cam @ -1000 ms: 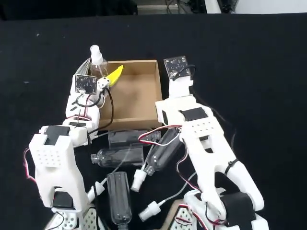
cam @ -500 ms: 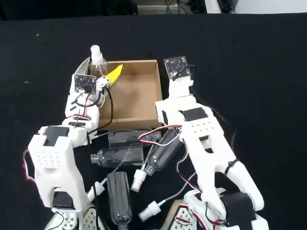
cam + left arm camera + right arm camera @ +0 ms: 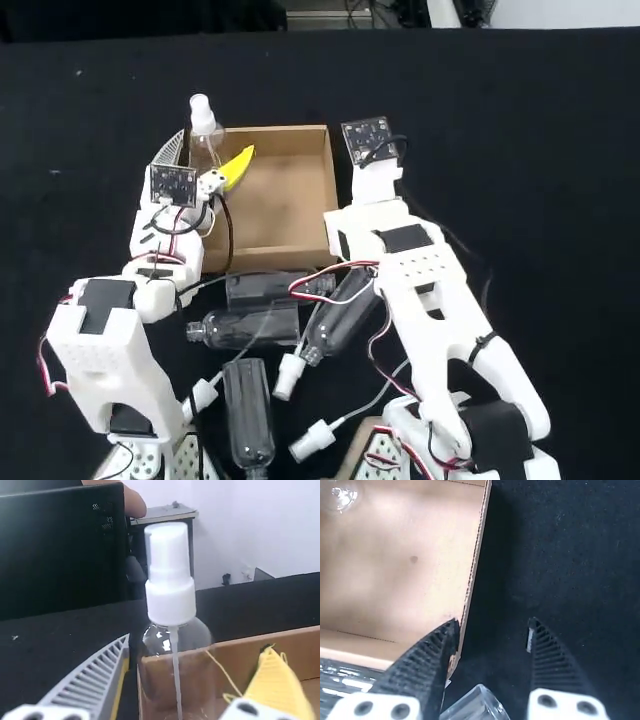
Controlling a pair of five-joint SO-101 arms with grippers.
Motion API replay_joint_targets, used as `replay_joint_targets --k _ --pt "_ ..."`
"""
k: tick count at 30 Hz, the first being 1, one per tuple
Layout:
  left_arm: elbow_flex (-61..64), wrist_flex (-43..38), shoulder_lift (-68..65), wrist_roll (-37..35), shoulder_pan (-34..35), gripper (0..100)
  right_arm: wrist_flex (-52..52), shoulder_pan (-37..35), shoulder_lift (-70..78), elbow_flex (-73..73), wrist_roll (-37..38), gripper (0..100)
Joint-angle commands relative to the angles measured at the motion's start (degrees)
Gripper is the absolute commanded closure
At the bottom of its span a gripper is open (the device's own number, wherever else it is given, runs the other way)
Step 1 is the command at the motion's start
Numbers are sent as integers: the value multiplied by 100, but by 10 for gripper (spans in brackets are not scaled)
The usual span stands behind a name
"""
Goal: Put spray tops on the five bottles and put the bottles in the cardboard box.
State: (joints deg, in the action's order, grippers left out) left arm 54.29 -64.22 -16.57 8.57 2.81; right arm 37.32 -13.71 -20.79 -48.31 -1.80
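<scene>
White left arm (image 3: 160, 255) stretched forward; left gripper (image 3: 213, 145) spread astride bottle (image 3: 203, 130).

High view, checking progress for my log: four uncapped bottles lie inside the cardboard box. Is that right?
No. The four uncapped bottles lie on the black table outside the cardboard box, just beside its near wall. The high view shows this.

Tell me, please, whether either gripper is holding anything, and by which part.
Nothing is held. The left gripper is open, either side of but apart from the bottle in the box corner; the right gripper is open over the box wall.
</scene>
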Motion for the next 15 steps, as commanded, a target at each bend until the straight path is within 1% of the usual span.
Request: replay_joint_targets --k 1,7,15 --pt "-31 -149 413 26 66 717 -149 -26 -277 40 -26 800" --pt "470 -105 1240 -9 119 717 -149 -26 -277 48 -26 800" --pt "1314 -105 1952 26 145 720 -158 -35 -277 31 -26 800"
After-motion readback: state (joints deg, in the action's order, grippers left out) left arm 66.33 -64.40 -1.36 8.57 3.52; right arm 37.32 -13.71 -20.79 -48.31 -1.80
